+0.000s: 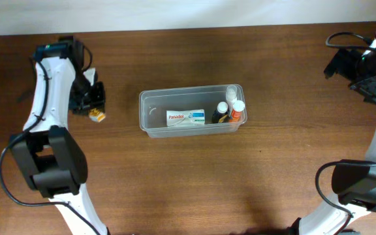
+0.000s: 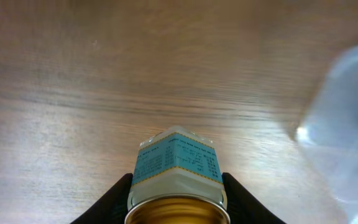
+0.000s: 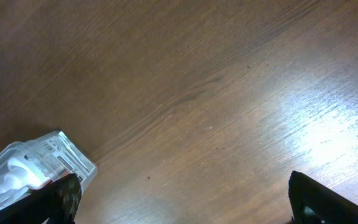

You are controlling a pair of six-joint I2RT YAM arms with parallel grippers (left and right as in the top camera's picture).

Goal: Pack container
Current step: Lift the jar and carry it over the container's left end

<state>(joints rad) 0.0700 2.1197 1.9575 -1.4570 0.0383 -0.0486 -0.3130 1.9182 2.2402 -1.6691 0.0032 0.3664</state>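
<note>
The left gripper [image 1: 94,109] was clenched on a small glass jar with a gold metal lid and pale blue label [image 2: 178,163], one jaw on either side of it near the lid. It was well off to the left arm's side of the clear rectangular plastic container [image 1: 152,112]. To me it looked like a carrying hold, ready to bring the jar over. The container sat mid-way across the brown wooden table [image 1: 175,183]. A white and blue Panadol box [image 1: 187,117] lay flat in its middle. Packed into the end nearest the right arm stood a dark bottle with a white cap [image 1: 222,112] and an orange one, also white-capped [image 1: 238,111]. The other end was bare, likely room enough for the jar. Well off to the right arm's side of the container, the right gripper [image 1: 371,88] hung wide apart and empty, seemingly kept clear.
</note>
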